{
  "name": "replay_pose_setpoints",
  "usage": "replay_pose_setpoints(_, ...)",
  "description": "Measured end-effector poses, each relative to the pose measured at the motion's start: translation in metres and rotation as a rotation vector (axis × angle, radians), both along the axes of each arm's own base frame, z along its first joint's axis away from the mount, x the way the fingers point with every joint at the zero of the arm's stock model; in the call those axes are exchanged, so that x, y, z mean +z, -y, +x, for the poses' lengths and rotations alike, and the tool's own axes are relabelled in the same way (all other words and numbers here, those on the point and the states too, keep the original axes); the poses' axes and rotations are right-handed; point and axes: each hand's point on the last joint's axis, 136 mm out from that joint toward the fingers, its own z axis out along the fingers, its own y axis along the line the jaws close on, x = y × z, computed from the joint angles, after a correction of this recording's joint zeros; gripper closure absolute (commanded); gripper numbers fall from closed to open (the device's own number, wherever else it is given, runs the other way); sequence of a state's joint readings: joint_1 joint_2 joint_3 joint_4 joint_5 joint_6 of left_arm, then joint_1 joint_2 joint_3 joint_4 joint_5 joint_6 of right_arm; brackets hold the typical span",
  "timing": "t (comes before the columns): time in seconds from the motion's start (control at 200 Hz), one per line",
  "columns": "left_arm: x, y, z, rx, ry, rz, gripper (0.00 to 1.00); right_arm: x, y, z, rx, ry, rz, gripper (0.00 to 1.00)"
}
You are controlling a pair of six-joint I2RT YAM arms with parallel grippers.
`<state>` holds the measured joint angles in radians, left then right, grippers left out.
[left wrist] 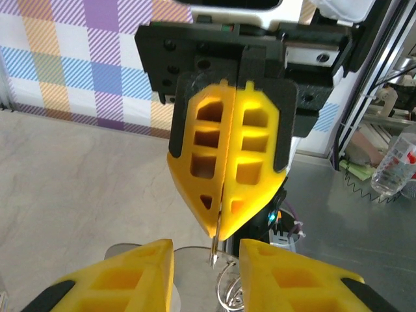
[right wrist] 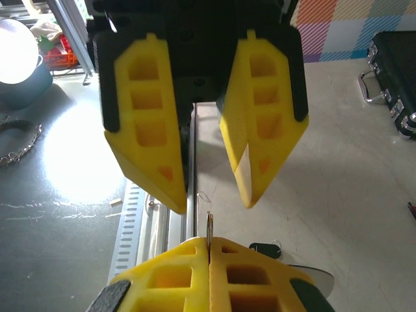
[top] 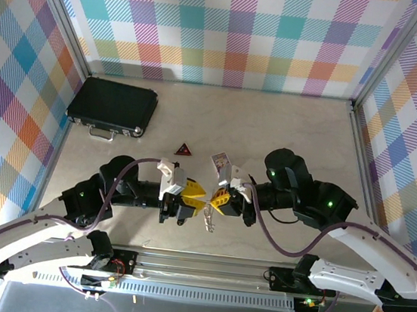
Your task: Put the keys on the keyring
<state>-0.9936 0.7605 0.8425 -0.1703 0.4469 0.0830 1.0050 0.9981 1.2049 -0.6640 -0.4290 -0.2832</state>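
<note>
Jaws clamped on silvery wire keyring (top: 208,218), right gripper (right wrist: 209,246)

In the left wrist view the bottom edge cuts off the keyring (left wrist: 229,287), and its top is tucked between the pressed-together tips of the right gripper (left wrist: 214,231). The same edge cuts off the fingers of the left gripper (left wrist: 206,244). A blurry bottle (left wrist: 395,166) is half out of the picture. In the right wrist view the key (right wrist: 263,247) peeks out behind a yellow finger, the rest of it hidden. The black case (right wrist: 390,71) and a chain (right wrist: 19,140) run off the sides.
</note>
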Motion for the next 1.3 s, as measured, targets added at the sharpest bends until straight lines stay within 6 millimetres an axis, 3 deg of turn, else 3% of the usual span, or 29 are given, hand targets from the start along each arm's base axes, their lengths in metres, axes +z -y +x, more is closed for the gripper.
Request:
replay_pose_setpoints(0.385, -0.012, 0.006, 0.003, -0.007, -0.022, 0.039, 0.8, -0.001, -0.003, -0.001, 0.017, 0.018, -0.019, 1.0)
replay_pose_setpoints(0.58, -0.013, 0.007, 0.001, -0.018, -0.026, 0.042, 1.0, -0.004, -0.004, 0.003, 0.006, 0.034, -0.034, 1.0)
replay_pose_setpoints(0.755, -0.013, 0.007, 0.0, -0.026, -0.022, 0.043, 1.0, -0.004, -0.004, 0.002, 0.006, 0.041, -0.043, 1.0)
replay_pose_setpoints(0.905, -0.007, 0.007, -0.001, -0.03, -0.016, 0.017, 1.0, 0.003, -0.004, -0.001, 0.003, 0.041, -0.008, 0.69)
replay_pose_setpoints(1.05, 0.009, 0.003, -0.005, -0.039, 0.005, -0.048, 1.0, 0.014, 0.0, -0.006, -0.028, 0.028, 0.095, 0.46)
replay_pose_setpoints(1.15, 0.017, 0.002, -0.009, -0.054, 0.015, -0.086, 1.0, 0.021, 0.004, -0.007, -0.059, 0.012, 0.171, 0.42)
replay_pose_setpoints(1.3, 0.023, 0.002, -0.015, -0.082, 0.021, -0.123, 1.0, 0.032, 0.004, -0.008, -0.08, -0.031, 0.252, 0.47)
